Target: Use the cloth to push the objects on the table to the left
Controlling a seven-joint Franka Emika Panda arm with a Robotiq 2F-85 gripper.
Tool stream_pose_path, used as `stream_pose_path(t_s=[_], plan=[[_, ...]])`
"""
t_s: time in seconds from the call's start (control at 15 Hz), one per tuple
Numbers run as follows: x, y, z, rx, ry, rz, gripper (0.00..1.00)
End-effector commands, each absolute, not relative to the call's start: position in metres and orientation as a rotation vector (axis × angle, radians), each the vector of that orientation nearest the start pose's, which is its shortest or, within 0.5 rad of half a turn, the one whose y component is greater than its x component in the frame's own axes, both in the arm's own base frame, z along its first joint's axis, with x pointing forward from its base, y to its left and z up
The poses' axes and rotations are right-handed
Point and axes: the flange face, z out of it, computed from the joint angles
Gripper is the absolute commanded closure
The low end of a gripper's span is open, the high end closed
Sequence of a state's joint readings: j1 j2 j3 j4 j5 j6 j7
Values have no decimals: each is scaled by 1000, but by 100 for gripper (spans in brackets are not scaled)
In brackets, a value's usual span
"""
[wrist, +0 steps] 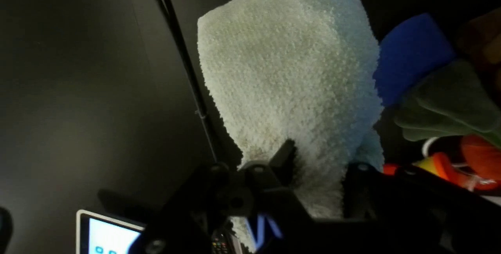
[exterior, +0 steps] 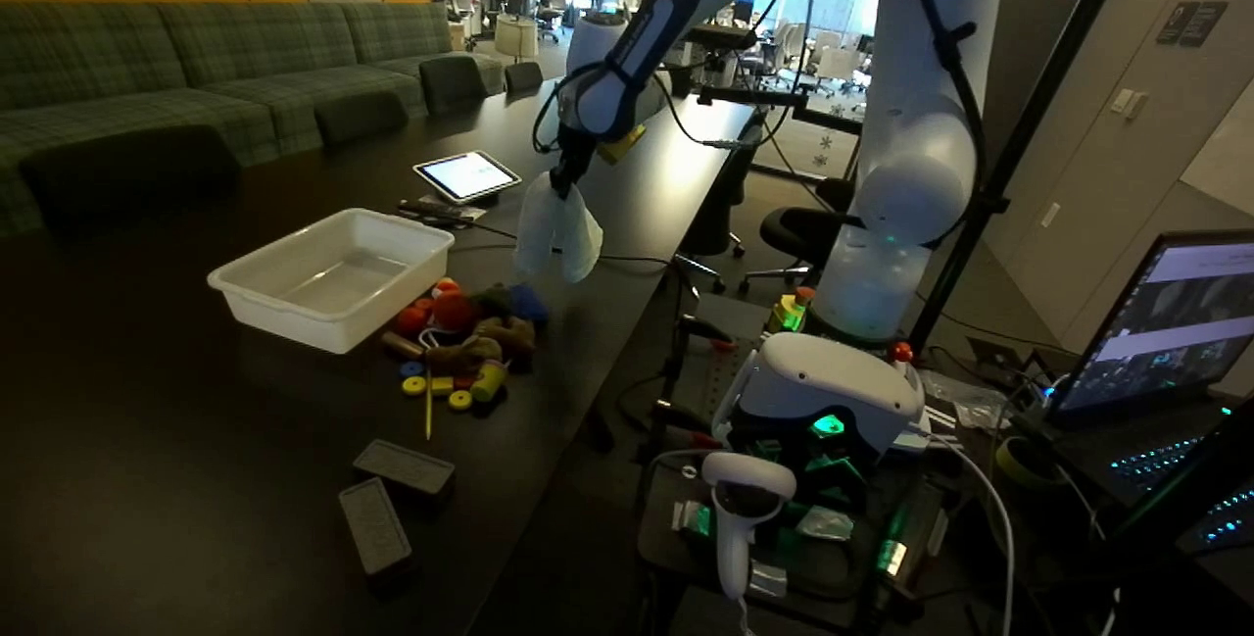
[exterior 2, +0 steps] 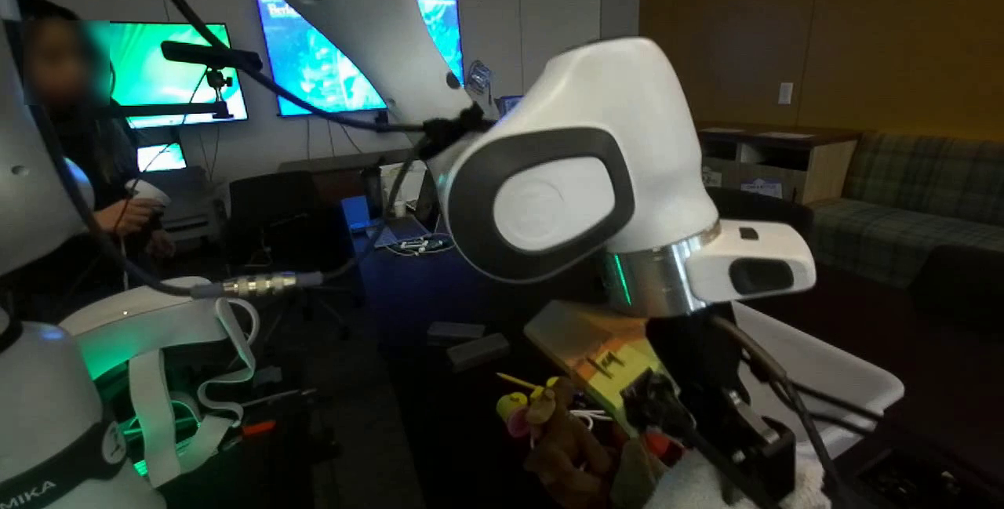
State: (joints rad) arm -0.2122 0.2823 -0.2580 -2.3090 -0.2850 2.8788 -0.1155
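Gripper (exterior: 562, 187): seen at upper ctr of frame in an exterior view, below the arm (exterior: 651, 33); jaws clamped on the cloth (exterior: 535, 229), fabric pinched btwn fingertips.
Cloth: hung in two lobes under the gripper, approx. ctr of same frame; in wrist view, ctr & upper ctr are filled by its fuzzy pale face. Whether the tabletop is touched by its lower edge can't be told.
Objects (exterior: 475, 347): bunched on the dark table (exterior: 216, 460), left of ctr; red ball (exterior: 453, 311), brown items, yellow cylinder (exterior: 488, 381) & yellow discs (exterior: 459, 401) incl. Also seen in an exterior view at lower ctr, partly hidden by the arm.
Blue piece (exterior: 527, 303): placed at the cluster's edge, nearest the cloth; in wrist view, partly covered by it at right of frame. Contact can't be told.
Tray (exterior: 284, 319): white, set just beside the cluster, left of frame.
Pencil (exterior: 428, 411): yellow, laid w/ one end toward bottom of frame.
Grey blocks (exterior: 405, 466): two, laid at an angle to each other, lower left, apart from the cluster.
Tablet (exterior: 468, 175): lit, set beyond the tray, upper left of ctr.
Cable (wrist: 184, 46): black, run from top left toward ctr in wrist view, beside the cloth.
Headset (exterior: 833, 381) & controller (exterior: 749, 509): seen lower right, off the table.
Person (exterior 2: 59, 125): seen at left edge in an exterior view, face blurred; white item held in hand (exterior 2: 129, 215).
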Motion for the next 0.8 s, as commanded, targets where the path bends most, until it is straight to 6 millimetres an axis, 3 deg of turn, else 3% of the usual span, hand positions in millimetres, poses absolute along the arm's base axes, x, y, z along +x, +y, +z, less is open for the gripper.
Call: stream_pose_path(t_s=[0.0,0.2,0.33,0.73], plan=[[535,-252,193,-3500,187,-328,93],[542,-242,142,-3538,188,-186,93],[544,-223,116,-3528,130,-117,93],[543,-170,67,-3485,-59,-19,93]])
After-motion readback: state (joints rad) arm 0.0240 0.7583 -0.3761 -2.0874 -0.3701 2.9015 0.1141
